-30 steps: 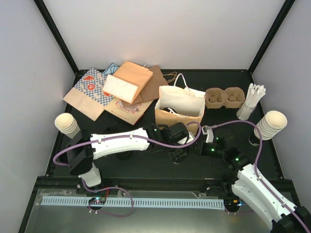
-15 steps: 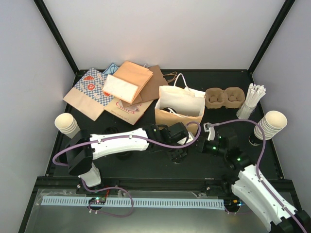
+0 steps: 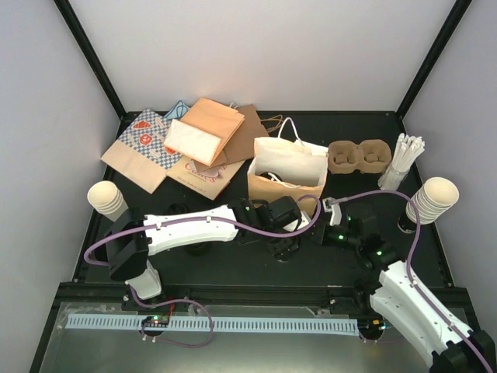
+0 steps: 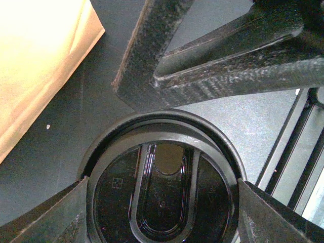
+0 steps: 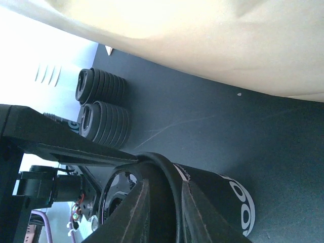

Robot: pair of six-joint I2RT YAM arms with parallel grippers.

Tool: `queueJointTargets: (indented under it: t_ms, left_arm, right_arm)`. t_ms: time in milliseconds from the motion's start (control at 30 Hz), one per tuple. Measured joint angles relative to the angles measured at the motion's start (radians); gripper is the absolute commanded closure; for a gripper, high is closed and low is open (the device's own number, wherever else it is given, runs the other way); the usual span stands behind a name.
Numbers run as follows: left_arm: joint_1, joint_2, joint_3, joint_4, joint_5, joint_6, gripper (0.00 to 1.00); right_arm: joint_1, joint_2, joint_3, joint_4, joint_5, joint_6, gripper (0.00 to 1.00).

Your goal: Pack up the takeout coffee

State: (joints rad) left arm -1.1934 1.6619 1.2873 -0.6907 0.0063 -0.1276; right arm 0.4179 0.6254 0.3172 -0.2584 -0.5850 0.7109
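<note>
The takeout coffee is a dark cup with white lettering [image 5: 230,202] capped by a black lid [image 4: 162,187]. It stands in front of the open paper bag [image 3: 287,177]. My left gripper [image 4: 162,185] is above it, shut with a finger on each side of the lid. My right gripper [image 5: 164,178] comes in from the right, shut on the lid's rim [image 5: 167,164], one finger above it and one below. In the top view both grippers meet at the cup [image 3: 291,233]. The brown two-cup carrier [image 3: 359,155] sits empty at the back right.
Two stacks of loose black lids [image 5: 104,121] lie beyond the cup. Flat paper bags [image 3: 186,144] are piled at the back left. Lidless cream cup stacks stand at the left [image 3: 107,198] and right [image 3: 436,198] edges. A holder of wrapped straws [image 3: 402,162] is beside the carrier.
My right gripper has shifted slightly left, in toward the cup's lid. The left arm and the cup have not moved.
</note>
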Motion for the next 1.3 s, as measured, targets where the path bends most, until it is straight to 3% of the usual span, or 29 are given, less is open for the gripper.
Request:
queueJointTargets:
  t_ms: [600, 1033, 1300]
  left_arm:
    - [0.000, 0.000, 0.000, 0.000, 0.001, 0.000, 0.28]
    - [0.000, 0.000, 0.000, -0.005, 0.000, 0.000, 0.28]
    - [0.000, 0.000, 0.000, -0.006, 0.001, 0.000, 0.28]
  right_arm:
    - [-0.004, 0.159, -0.033, 0.133, -0.066, 0.002, 0.78]
    - [-0.020, 0.291, -0.076, 0.362, -0.155, 0.006, 0.78]
    - [-0.015, 0.296, -0.185, 0.596, -0.148, 0.029, 0.80]
